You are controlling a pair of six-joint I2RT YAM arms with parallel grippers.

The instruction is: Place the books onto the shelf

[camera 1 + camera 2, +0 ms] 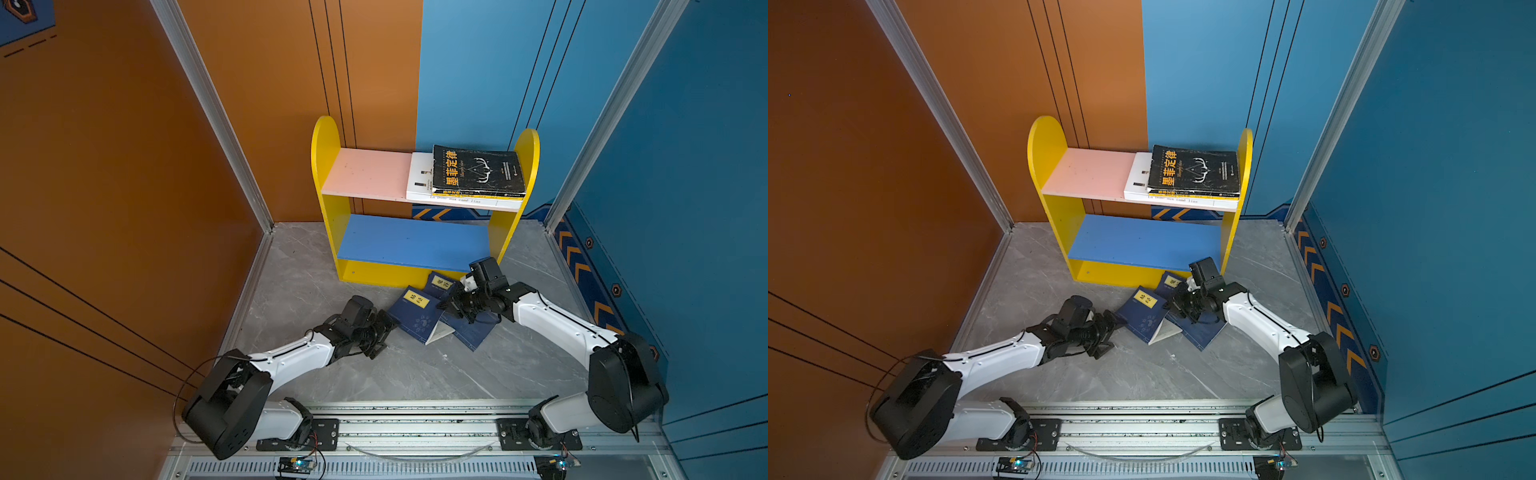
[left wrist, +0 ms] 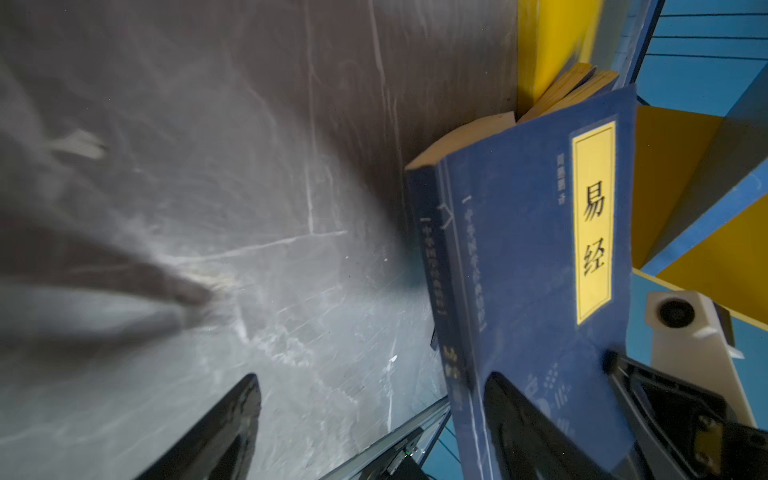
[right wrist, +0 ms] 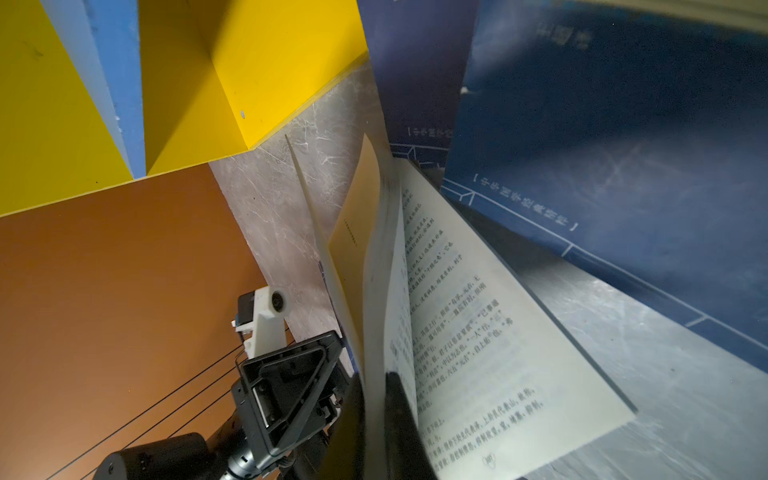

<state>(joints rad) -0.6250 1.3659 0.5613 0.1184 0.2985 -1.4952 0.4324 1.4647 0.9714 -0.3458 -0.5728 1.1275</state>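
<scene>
Now the grey worktop (image 1: 415,374) is stretching between orange wall (image 1: 104,166) and blue wall (image 1: 685,166); right pincer (image 3: 376,382) is pinching opened pages of the navy book (image 2: 519,249), left pincer (image 2: 374,382) is gaping wide beside its cover.

The shelf (image 1: 328,166) stands upright at the back of the bench (image 1: 316,374). It has yellow round-topped sides, a pink upper board (image 1: 365,172), a blue lower board (image 1: 411,241) and a yellow base strip (image 1: 386,276). At the right end of the pink board the white book (image 1: 419,176) lies flat. The black book (image 1: 478,170) with yellow characters rests flat on top of it, close to the right side panel. Three navy books sit on the bench in front of the base strip. The open navy book (image 1: 413,313) is tilted, yellow label up, with its pages fanned. A second navy book (image 1: 440,284), also yellow-labelled, lies just beside the strip. The third navy book (image 1: 473,334) lies flat to the right, partly hidden.
</scene>
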